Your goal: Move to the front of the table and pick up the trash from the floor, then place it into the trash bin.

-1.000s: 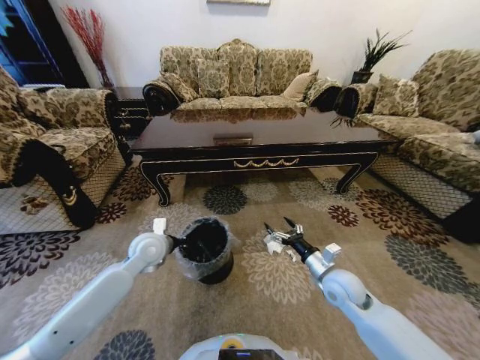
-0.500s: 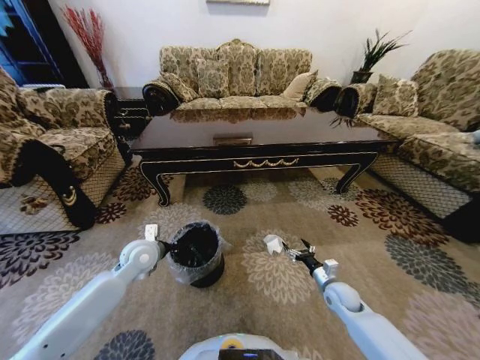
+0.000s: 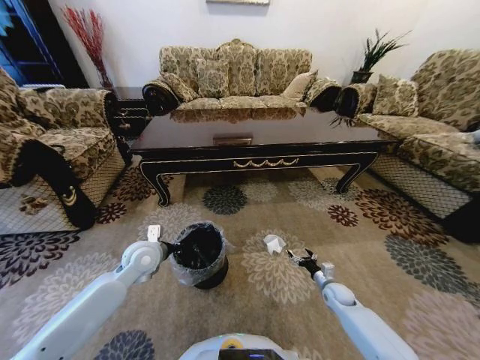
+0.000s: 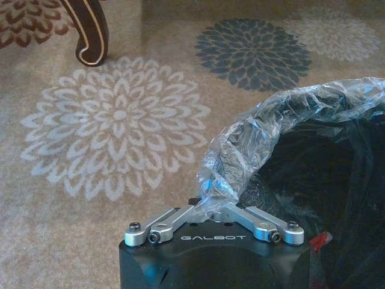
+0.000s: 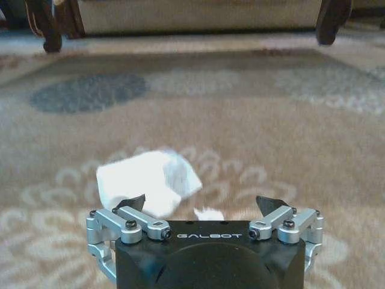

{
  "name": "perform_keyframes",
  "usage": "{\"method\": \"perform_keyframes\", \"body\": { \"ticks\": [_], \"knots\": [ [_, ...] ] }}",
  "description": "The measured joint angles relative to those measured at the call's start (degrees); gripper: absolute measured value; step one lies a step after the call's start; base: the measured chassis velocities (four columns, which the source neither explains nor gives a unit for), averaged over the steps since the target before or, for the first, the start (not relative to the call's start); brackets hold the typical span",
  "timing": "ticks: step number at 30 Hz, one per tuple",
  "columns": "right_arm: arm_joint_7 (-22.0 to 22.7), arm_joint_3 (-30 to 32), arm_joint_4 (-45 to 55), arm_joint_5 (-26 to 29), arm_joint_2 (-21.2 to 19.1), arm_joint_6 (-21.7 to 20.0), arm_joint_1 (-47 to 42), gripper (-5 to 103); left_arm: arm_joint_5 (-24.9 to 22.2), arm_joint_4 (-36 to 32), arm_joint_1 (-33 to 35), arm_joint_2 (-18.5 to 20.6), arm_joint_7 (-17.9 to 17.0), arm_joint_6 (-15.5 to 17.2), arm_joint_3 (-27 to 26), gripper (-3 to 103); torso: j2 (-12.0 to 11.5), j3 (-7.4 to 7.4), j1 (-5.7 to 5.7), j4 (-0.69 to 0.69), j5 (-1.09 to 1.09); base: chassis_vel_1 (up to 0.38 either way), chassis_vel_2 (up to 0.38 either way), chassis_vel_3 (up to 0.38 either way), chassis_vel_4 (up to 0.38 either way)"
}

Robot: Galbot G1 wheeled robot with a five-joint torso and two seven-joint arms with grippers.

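The right gripper (image 3: 303,259) has dropped lower over the last second, fingers spread wide, and now hovers just beside the trash (image 3: 274,243), which lies on the floor (image 3: 360,240) right of the trash bin (image 3: 198,255). Grasp looks imminent. Left gripper (image 4: 212,212) pinches the bin's plastic liner, steadying it. The table (image 3: 262,139) stands beyond the bin.
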Motion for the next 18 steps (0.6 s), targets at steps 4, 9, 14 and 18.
{"method": "perform_keyframes", "body": {
  "ticks": [4,9,14,18],
  "knots": [
    [-0.8,-0.9,-3.8,-0.4,0.8,0.4,1.9,103,-0.5,-0.5,0.0,0.1,-0.3,0.0,0.2,2,0.0,0.0,0.0,0.0,-0.01,0.0,0.0,0.0,0.0],
    [-1.7,-1.8,-7.9,-0.7,1.9,0.9,3.8,97,-0.7,-0.6,0.0,0.5,-0.6,0.0,0.3,2,0.0,0.0,0.0,0.0,-0.01,0.0,0.0,0.0,0.0],
    [-2.1,-2.3,-10.4,-1.2,2.9,1.1,5.1,96,-0.7,-0.6,0.1,0.3,-0.7,0.0,0.4,2,0.0,0.0,0.0,0.0,-0.01,0.0,0.0,0.0,0.0],
    [-2.4,-3.2,-14.4,-2.0,4.3,1.9,7.0,83,-0.7,-0.8,0.2,0.1,-0.9,0.0,0.4,2,0.0,0.0,0.0,0.0,0.0,0.0,0.0,0.0,0.0]
  ]
}}
